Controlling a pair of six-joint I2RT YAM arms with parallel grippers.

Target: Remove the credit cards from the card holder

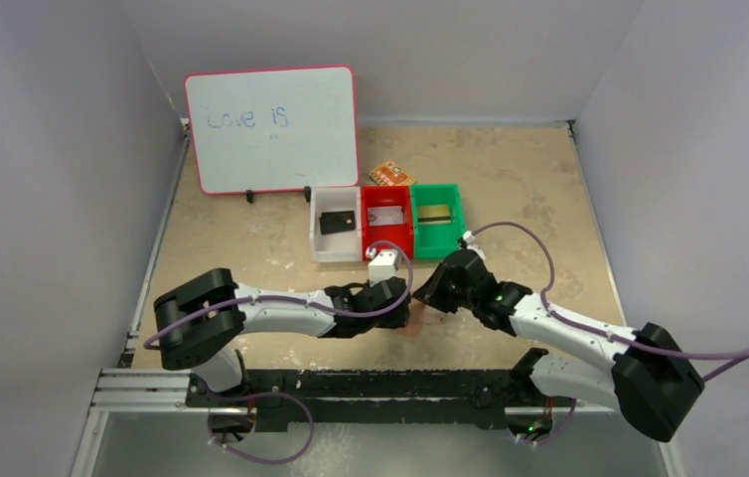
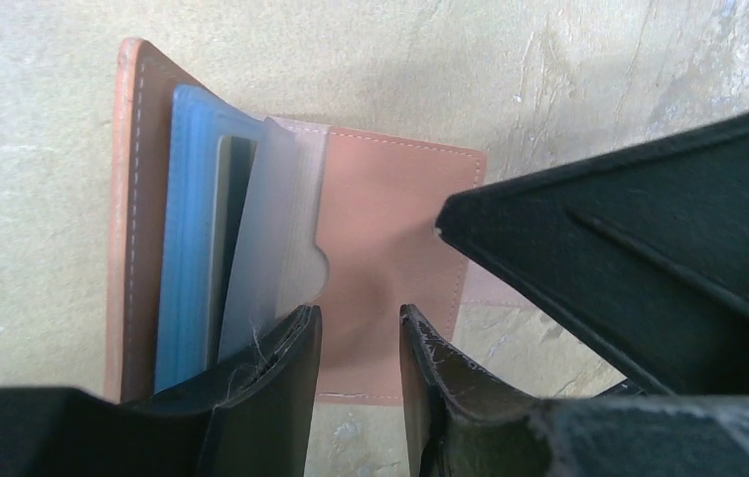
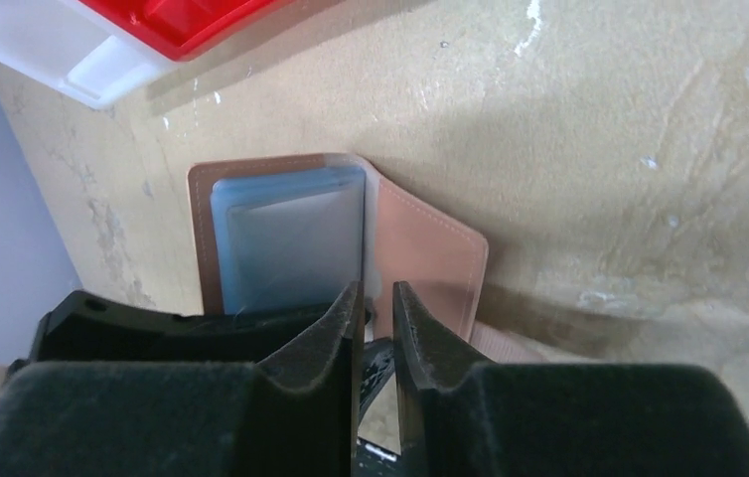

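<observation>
Tan card holder (image 2: 390, 229) is lying open on the table (image 2: 33, 248), middle of the left wrist view. Left gripper (image 2: 359, 328), jaws apart, is probably pressing it flat. Right gripper (image 3: 375, 298) is holding its jaws almost together at the sleeves (image 2: 271, 229); pinching or not, I cannot tell.

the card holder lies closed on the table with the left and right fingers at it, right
No: the card holder lies open, not closed; the left wrist view shows its pale blue sleeves. It is on the table, left fingers and right fingers at it.
</observation>
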